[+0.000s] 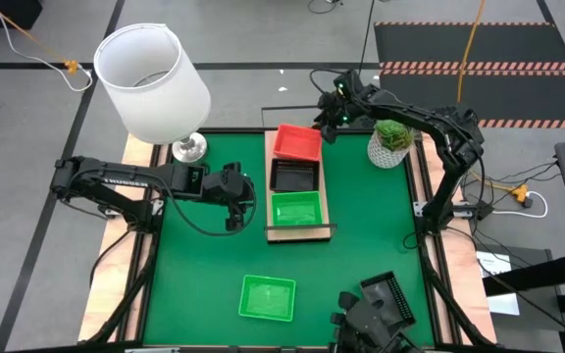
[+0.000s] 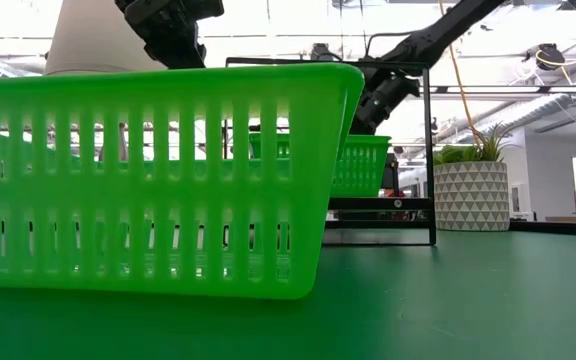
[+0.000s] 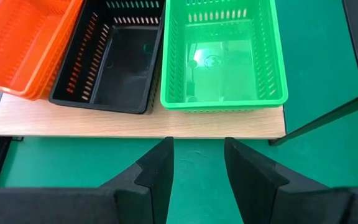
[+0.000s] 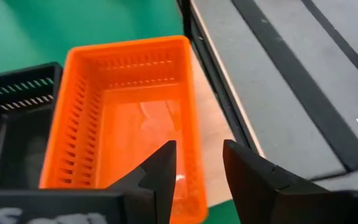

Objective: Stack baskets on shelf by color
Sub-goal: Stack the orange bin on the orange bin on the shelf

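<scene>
**Three colours on the shelf, two baskets loose on the mat**

Left gripper (image 1: 239, 201) hovers over the green mat (image 1: 194, 265) just left of the shelf (image 1: 297, 233), fingers (image 3: 160, 171) parted a narrow gap, nothing between them. It points across at the shelf's near end.

Shelf: long axis runs front-to-back on the table, near the mat's centre, black wire frame at the ends. Three stacks in a row along it, rims up: green basket (image 1: 296, 208) nearest the front, black basket (image 1: 293, 176) in the middle, orange-red basket (image 1: 297, 143) at the far end. Orange-red one sits slightly skewed and overhangs the far end of the plank. How many are nested in each stack, cannot tell.

Loose green basket (image 1: 268, 297) lies flat on the mat near the front edge, upright, long axis left-right, slightly turned. Loose black basket (image 1: 387, 299) at the front right, tilted.

Right gripper (image 1: 328, 123) hangs just beside the orange-red basket's far right corner, fingers (image 4: 160, 171) apart and empty, above that basket's rim.

Lamp (image 1: 155, 83) back left, potted plant (image 1: 391, 142) back right.
</scene>
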